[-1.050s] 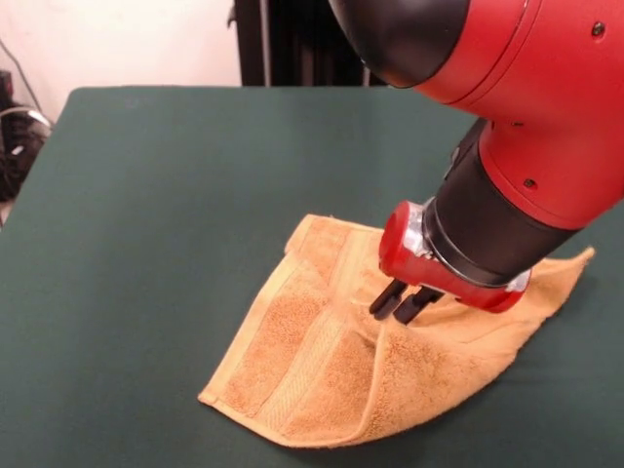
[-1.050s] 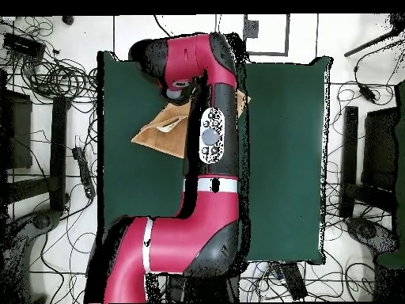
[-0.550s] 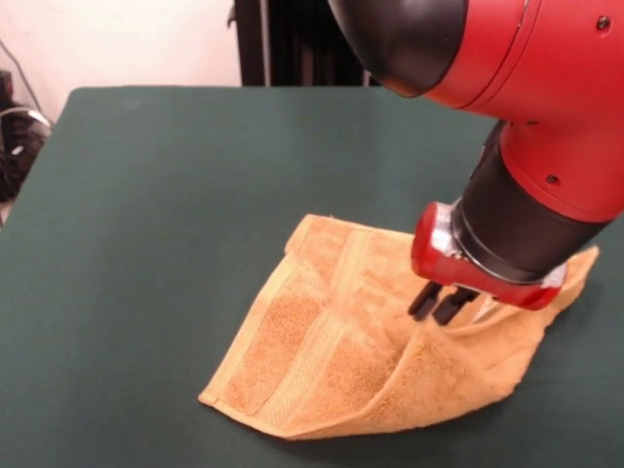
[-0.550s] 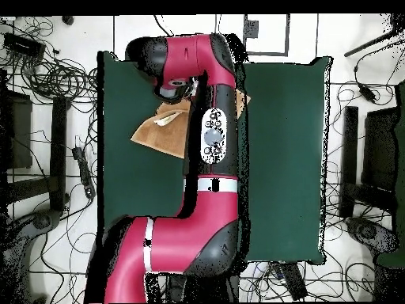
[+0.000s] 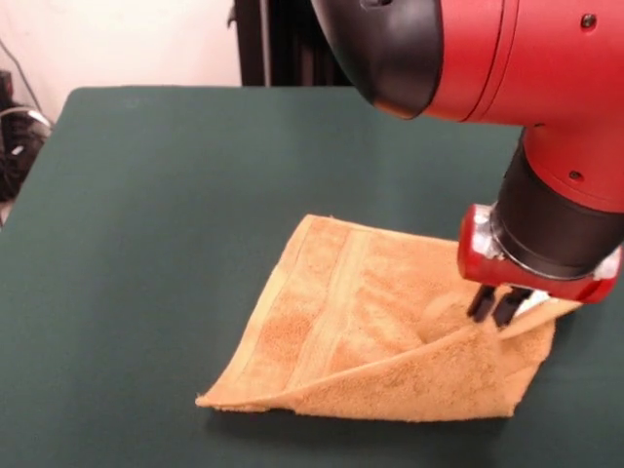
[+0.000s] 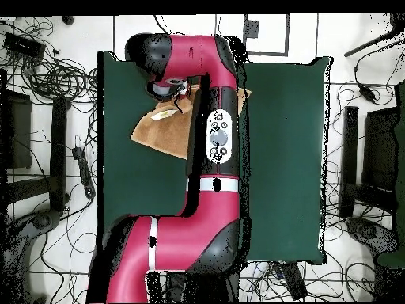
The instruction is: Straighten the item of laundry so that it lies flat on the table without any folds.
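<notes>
The item of laundry, an orange-yellow towel, lies on the green table near its front right part. Its front edge is folded over in a raised ridge along the near side, and a woven band stripe runs across its left part. My gripper stands at the towel's right end with its black fingers close together, pinching a lifted bit of cloth. In the overhead view the towel pokes out left of the red arm, which hides the gripper and the cloth's other side.
Around the table the floor holds tangled cables and dark stands. The towel's right end lies close to the picture's right edge in the front view.
My gripper has moved to the right across the towel, dragging the upper layer with it. The cloth is still folded over and the ridge now lies along the towel's near edge.
</notes>
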`<action>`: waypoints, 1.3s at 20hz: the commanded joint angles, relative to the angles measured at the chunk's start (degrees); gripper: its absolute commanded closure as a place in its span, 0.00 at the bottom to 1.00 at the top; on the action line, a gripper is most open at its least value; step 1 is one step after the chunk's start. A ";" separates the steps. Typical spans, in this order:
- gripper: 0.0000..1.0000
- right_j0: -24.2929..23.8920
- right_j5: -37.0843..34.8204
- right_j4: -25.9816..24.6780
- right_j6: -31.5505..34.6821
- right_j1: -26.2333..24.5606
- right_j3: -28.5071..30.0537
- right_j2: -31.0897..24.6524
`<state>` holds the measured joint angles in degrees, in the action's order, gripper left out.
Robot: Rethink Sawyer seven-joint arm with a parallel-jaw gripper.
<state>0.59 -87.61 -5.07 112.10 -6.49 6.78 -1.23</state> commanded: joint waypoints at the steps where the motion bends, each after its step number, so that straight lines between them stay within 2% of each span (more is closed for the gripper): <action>1: 1.00 -0.39 5.93 4.27 11.50 -1.11 5.45 -9.65; 5: 1.00 -0.49 6.30 4.92 14.54 -1.02 5.31 -9.77; 16: 1.00 -1.51 7.10 5.16 13.30 -1.17 4.86 -11.56; 26: 1.00 -3.83 6.15 1.14 10.69 -1.98 2.62 -13.04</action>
<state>-2.89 -84.02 -1.71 112.10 -8.05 6.04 -6.94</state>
